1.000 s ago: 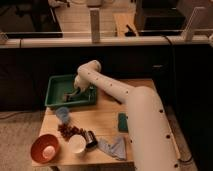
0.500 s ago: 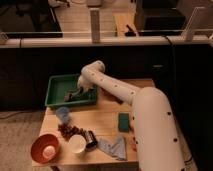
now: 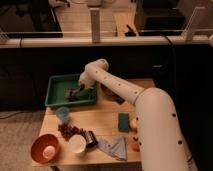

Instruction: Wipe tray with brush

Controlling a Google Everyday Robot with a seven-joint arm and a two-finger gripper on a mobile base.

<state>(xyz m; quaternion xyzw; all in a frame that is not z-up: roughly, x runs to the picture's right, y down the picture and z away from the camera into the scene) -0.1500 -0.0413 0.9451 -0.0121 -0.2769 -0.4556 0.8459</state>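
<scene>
No legible text or markings anywhere

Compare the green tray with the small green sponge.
Size: the tray is far larger than the sponge. Form: the tray is a shallow rimmed container; the sponge is a flat square block. Use: the tool and the brush are inside the tray; the sponge lies untouched beside the arm. Both are green and rest on the table.

The wooden table [image 3: 104, 116] carries the tray [image 3: 59, 87] at its far left corner, the gripper [image 3: 80, 91] over it. A blue cup [image 3: 63, 114] stands near the left edge and an orange bowl [image 3: 45, 148] at the near left corner. A white cup [image 3: 77, 144] and a cloth [image 3: 114, 147] lie along the near edge, and a green sponge [image 3: 123, 122] lies toward the right edge.
</scene>
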